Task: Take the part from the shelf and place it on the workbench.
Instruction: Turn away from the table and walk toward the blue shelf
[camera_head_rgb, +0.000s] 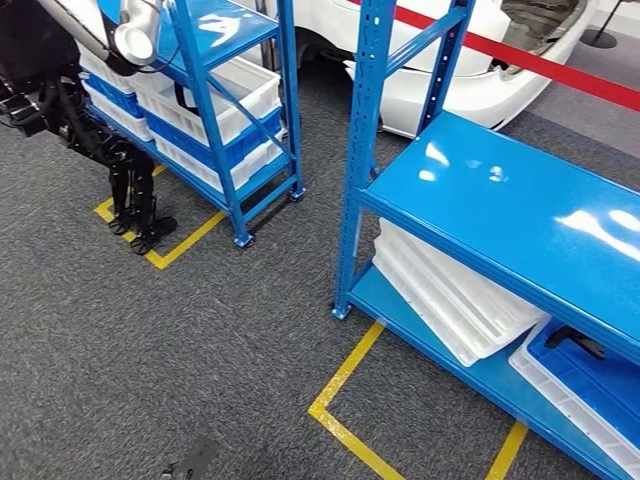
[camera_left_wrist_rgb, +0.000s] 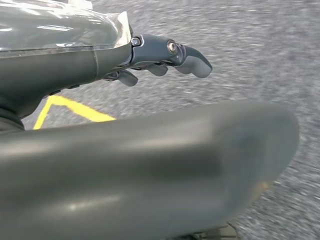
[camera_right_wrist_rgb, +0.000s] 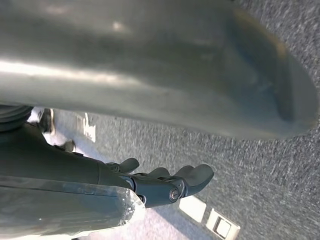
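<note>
A blue shelf rack (camera_head_rgb: 521, 215) stands at the right in the head view, with a bare top board. On its bottom board a white tray with a blue liner (camera_head_rgb: 581, 385) holds a dark, handle-like part (camera_head_rgb: 575, 341). My left hand (camera_left_wrist_rgb: 143, 160) hangs over grey carpet with its fingers (camera_left_wrist_rgb: 188, 57) stretched out and nothing in it. My right hand (camera_right_wrist_rgb: 151, 75) hangs the same way, fingers (camera_right_wrist_rgb: 188, 177) straight and apart from the thumb, holding nothing.
A second blue rack (camera_head_rgb: 219, 100) with white and blue trays stands at the back left, and another robot's dark legs (camera_head_rgb: 132, 195) are beside it. Upturned white trays (camera_head_rgb: 453, 290) lie on the near rack's bottom board. Yellow tape (camera_head_rgb: 347, 375) marks the carpet. A white car (camera_head_rgb: 453, 80) is behind.
</note>
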